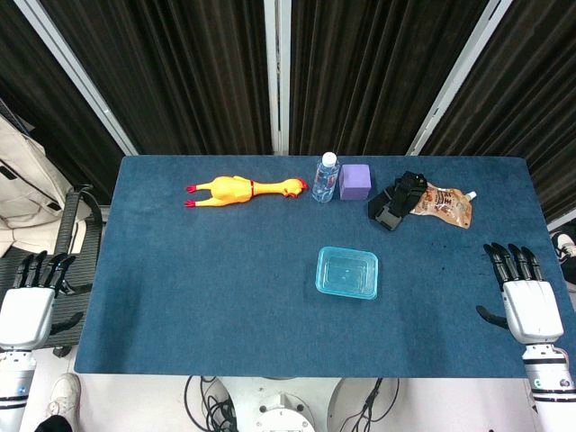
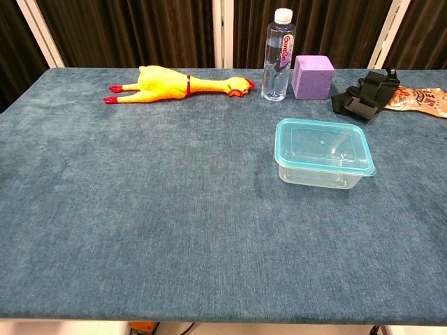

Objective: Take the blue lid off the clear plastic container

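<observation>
i am at the very start of the task; nothing is touched yet. the clear plastic container (image 2: pixel 323 162) stands on the blue table (image 1: pixel 198 288), a little right of the middle, and the blue lid (image 2: pixel 323 144) is on it, seated flat on the rim all around as far as i can see. in the chest view a small tab of the lid sticks out at the near right corner.

my right hand (image 1: pixel 525 297) is at the right edge of the table, palm down, fingers straight and apart, holding nothing. my left hand (image 1: pixel 31 301) is outside the left edge of the table, also with fingers stretched and apart, empty. both are well apart from the container, and the chest view shows neither of them.

behind the container, in a row along the far side, are a rubber chicken (image 1: pixel 241 191), a water bottle (image 1: pixel 326 177), a purple cube (image 1: pixel 355 181), a black strap (image 1: pixel 396 200) and a snack pouch (image 1: pixel 445 204). they are not in my way.

i judge that the next move is the approach: bring the right hand, which is nearer, over to the container and take the lid at its edge, maybe at that tab. the container looks light, so i think the left hand must hold the body down, otherwise the whole box may lift together with the lid.
</observation>
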